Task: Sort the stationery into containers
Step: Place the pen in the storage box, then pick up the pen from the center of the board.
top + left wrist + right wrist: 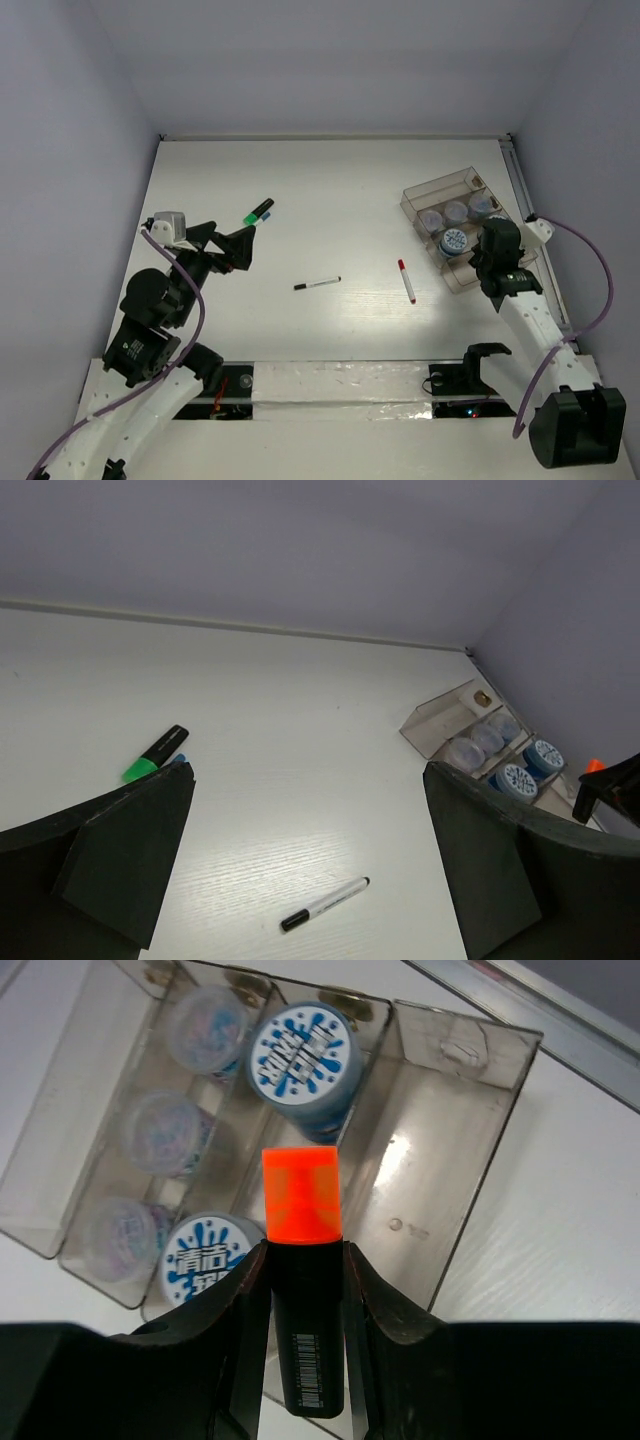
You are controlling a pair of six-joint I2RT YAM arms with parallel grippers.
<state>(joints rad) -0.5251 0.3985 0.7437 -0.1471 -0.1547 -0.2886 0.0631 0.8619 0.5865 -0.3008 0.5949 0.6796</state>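
An orange-capped black marker (303, 1260) is gripped by its black barrel between the two fingers of the right gripper (305, 1310), with the orange cap pointing away from the wrist. The marker is held above the clear tray (470, 1130), which is set near the far right corner of the table (330, 200). In the right wrist view the cap is seen against the wall between the third compartment from the left and the right-hand one. Which of the two it hangs over cannot be told.

The tray is divided into four long compartments. Three greyish pots (165, 1130) are lined up in the second compartment from the left, and two blue-and-white pots (305, 1055) are placed in the third one, one at each end.

The left gripper (225, 238) is held over the left part of the table with its fingers spread wide and nothing between them. A green-capped black marker (259, 211) is laid flat on the table just beyond it, near but not touching. Further right, around the middle of the table, a thin black-and-white pen (317, 284) is laid flat. A red-capped white pen (406, 281) lies well apart from it, between it and the tray, its red cap turned toward the far side. All three lie outside the tray, on the bare tabletop.
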